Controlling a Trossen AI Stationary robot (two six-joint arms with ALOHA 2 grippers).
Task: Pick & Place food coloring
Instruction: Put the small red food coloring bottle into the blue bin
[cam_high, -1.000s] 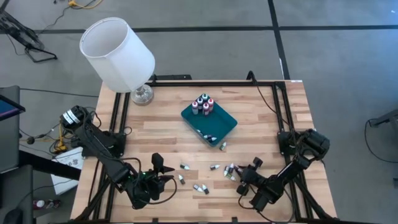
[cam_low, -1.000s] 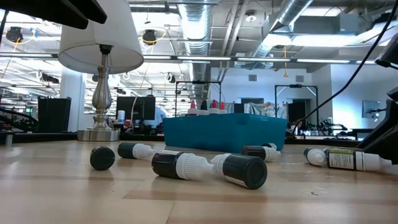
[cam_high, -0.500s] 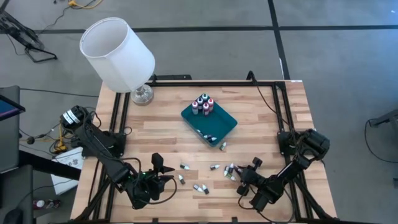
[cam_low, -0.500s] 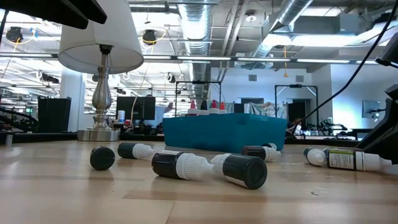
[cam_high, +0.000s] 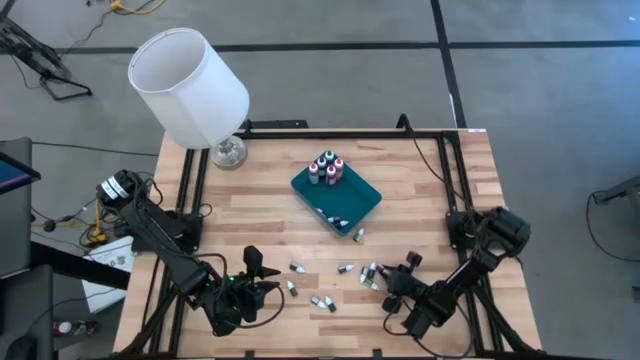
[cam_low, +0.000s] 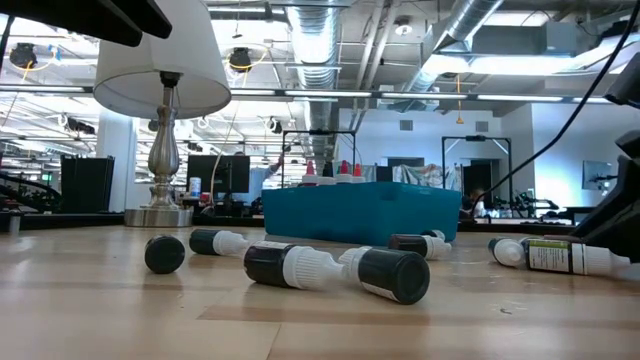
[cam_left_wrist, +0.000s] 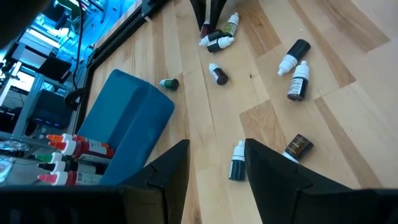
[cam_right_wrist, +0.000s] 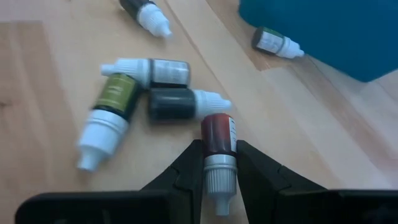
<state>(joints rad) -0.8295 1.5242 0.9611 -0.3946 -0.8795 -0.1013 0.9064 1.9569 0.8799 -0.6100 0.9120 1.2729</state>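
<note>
Small dropper bottles of food coloring lie on their sides across the near half of the table (cam_high: 322, 302), and several stand upright in the far corner of the teal tray (cam_high: 337, 196). My right gripper (cam_right_wrist: 218, 167) is low at the near right, next to a cluster of three bottles (cam_right_wrist: 149, 93), and is shut on a red bottle (cam_right_wrist: 217, 138). My left gripper (cam_left_wrist: 214, 163) hovers open at the near left of the table and holds nothing. A dark bottle (cam_left_wrist: 237, 163) lies on the wood just beyond its fingers. My right gripper pinches the red bottle between its two fingers at the cap end (cam_right_wrist: 218, 168), where the body meets the white cap. The fingers lie along the bottle, with the cap pointing back toward the wrist. I cannot tell whether the bottle is off the wood.
A white-shaded lamp (cam_high: 190, 85) stands at the far left corner on a metal base (cam_high: 228, 152). A black frame (cam_high: 195, 190) runs along the table's left, right and far sides. One bottle (cam_high: 357, 236) lies against the tray's near corner. Bare wood shows at the far right.
</note>
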